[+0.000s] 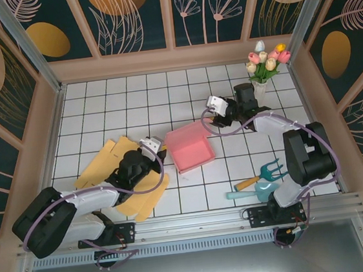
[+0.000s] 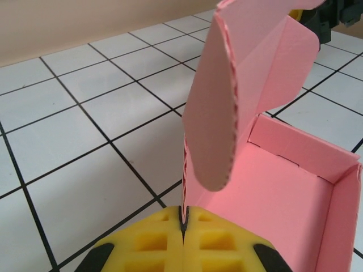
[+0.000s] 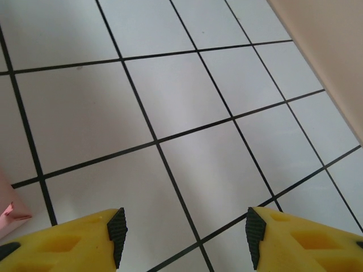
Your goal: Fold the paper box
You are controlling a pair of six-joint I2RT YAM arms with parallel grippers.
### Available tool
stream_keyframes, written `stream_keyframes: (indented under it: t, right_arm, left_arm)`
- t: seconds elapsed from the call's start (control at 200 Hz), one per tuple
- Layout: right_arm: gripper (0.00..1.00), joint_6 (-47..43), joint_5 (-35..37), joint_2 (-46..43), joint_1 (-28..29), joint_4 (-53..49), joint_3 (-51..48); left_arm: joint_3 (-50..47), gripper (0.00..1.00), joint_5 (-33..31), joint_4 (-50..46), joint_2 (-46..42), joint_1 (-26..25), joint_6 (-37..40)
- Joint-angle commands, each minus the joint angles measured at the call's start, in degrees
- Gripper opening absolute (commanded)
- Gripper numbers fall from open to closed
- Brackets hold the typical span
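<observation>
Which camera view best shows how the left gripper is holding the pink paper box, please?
The left wrist view: the left gripper is shut on the pink paper box's wall, under its raised flap. The top external view gives the whole box but hides the pinch. In the right wrist view a pink corner peeks in.

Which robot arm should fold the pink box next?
Probably the right. The left gripper is shut on an upright wall of the pink box. The right gripper hangs open over white tiles beside it.
</observation>
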Motion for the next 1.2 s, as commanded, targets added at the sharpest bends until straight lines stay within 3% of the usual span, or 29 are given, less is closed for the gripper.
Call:
stream_keyframes:
  t: [0.0,0.195,0.846,1.196]
  right_arm:
    - [0.61,-4.09,-4.45,-2.73,-0.15,-3.78,1.18]
    - [0.61,-6.09,-11.49,-4.28,-0.13,-5.68,0.46]
    - [0.61,-6.10,-17.78,-2.20,2.57,-5.80,-1.47]
    - [0.54,-7.35,-19.06,-1.87,4.66,-8.33,-0.57]
  left_arm:
    - [0.08,0.00,1.46,3.95,0.88,-0.28,1.68]
    - [1.22,0.00,-0.57,3.08,2.32,-0.32,1.30]
    - [3.27,0.00,-4.13,3.78,4.85,-0.29,0.43]
    - [7.16,0.00,-6.25,2.64,6.50,-0.32,1.41]
